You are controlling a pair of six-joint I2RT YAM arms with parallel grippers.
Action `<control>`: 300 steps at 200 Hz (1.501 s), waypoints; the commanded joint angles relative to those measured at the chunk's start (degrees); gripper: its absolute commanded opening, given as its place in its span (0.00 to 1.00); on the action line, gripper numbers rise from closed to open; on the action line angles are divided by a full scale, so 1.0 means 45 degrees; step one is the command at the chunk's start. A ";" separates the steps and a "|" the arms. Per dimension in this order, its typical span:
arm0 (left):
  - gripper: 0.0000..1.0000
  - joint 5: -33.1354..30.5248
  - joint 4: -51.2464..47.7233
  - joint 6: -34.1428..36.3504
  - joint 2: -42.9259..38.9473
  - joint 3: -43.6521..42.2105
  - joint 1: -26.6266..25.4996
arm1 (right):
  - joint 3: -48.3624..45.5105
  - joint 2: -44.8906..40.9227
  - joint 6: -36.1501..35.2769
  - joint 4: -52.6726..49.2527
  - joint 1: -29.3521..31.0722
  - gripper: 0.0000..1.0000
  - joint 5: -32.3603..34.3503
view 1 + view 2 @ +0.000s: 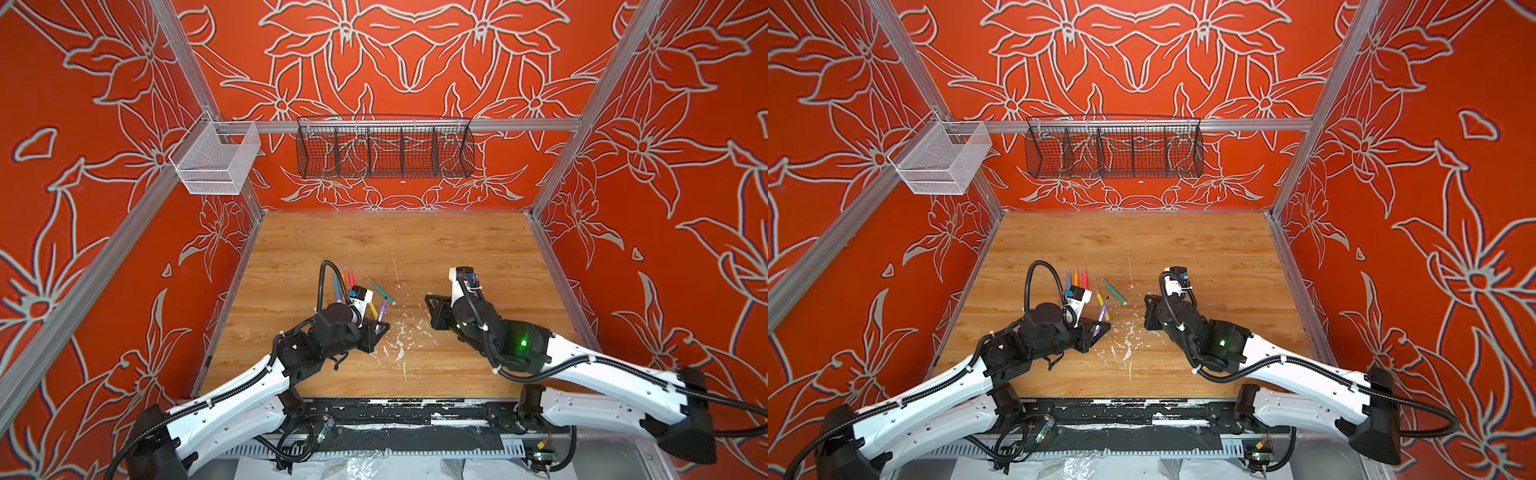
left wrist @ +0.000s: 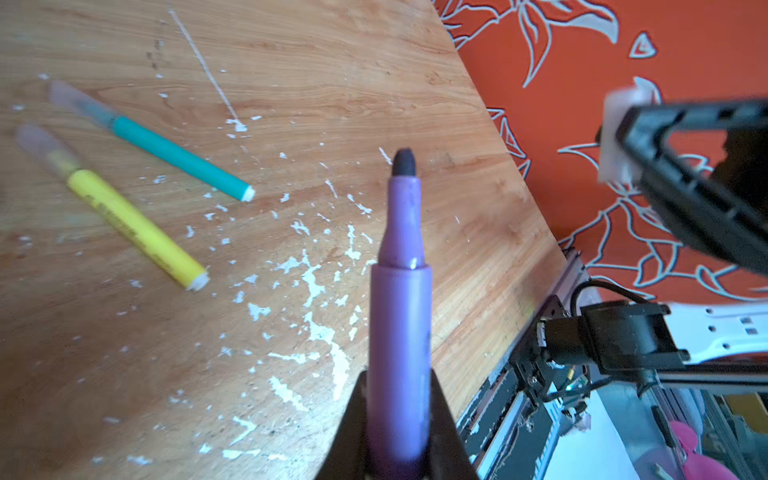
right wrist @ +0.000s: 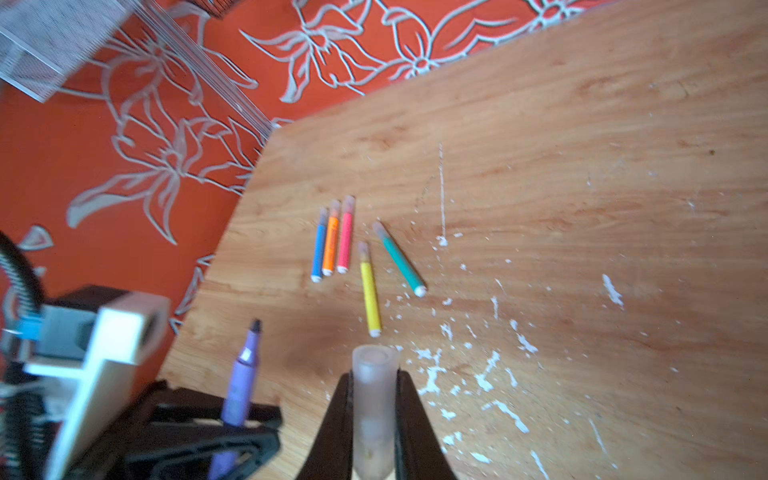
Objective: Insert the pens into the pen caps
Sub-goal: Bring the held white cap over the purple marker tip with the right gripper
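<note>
My left gripper (image 2: 399, 376) clamps the purple pen (image 2: 401, 299) tip-out and my right gripper (image 3: 374, 375) pinches a clear pen cap (image 3: 374, 415), apart over the surface's (image 1: 415, 249) middle; if their axes tilt, I risk jamming the tip on the cap's rim.

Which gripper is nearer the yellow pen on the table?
Left. The left gripper is right by the yellow pen's near end; the right gripper is farther off to its right.
</note>
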 commanded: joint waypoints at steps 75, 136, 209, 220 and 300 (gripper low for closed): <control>0.00 -0.0800 0.3760 0.0858 0.0174 -0.0542 -0.2656 | -0.1099 -0.0474 0.0620 0.4507 -0.0047 0.04 -0.1881; 0.00 -0.1258 0.4264 0.0840 0.0487 -0.0608 -0.2864 | -0.1320 0.0639 0.0952 0.6003 -0.0045 0.02 -0.2712; 0.00 -0.1688 0.4152 0.0909 0.0428 -0.0608 -0.2869 | -0.1934 0.0395 0.1013 0.6350 -0.0047 0.01 -0.2200; 0.00 -0.1730 0.4147 0.0912 0.0484 -0.0608 -0.2864 | -0.1958 0.0350 0.1006 0.6364 -0.0047 0.01 -0.2210; 0.00 -0.1924 0.4110 0.0931 0.0351 -0.0735 -0.2869 | -0.2328 -0.0118 0.1071 0.6335 -0.0047 0.01 -0.2029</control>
